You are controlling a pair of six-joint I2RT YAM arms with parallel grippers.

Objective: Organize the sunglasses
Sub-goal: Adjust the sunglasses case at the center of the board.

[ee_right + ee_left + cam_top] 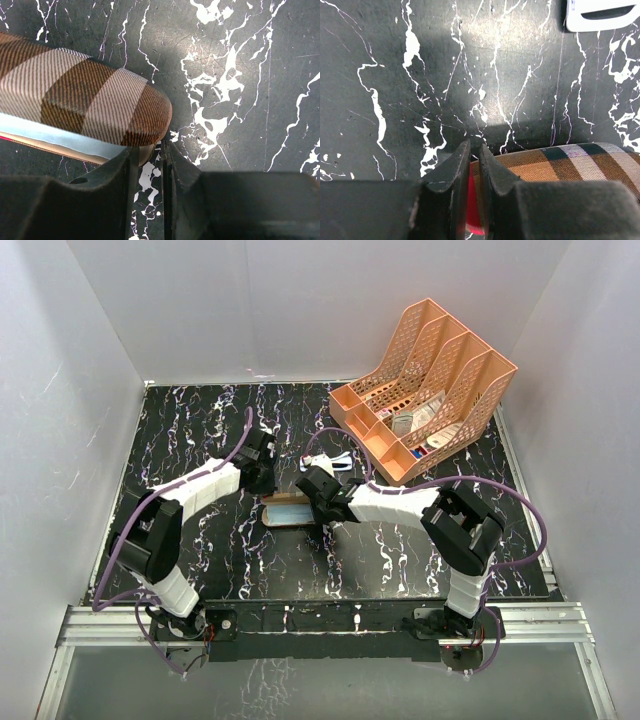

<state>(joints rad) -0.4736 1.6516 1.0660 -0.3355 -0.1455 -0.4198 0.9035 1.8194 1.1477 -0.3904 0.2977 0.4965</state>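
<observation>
The sunglasses (338, 462), thin white frame, lie on the table behind the case; a piece of the frame shows at the top right of the left wrist view (600, 17). The brown plaid case (272, 502) lies open mid-table with the light blue cloth (290, 512) in it. My left gripper (265, 478) is at its left end, and its fingertips (474, 147) are shut on the case's (560, 165) edge, red lining between them. My right gripper (315, 498) is at the right end. Its jaws (150, 147) stand a narrow gap apart by the case's (75, 95) rounded end, above the cloth (50, 132).
An orange multi-slot file organizer (430, 380) with papers and small items lies at the back right. White walls close in the black marbled table (200, 420) on three sides. Purple cables loop beside both arms.
</observation>
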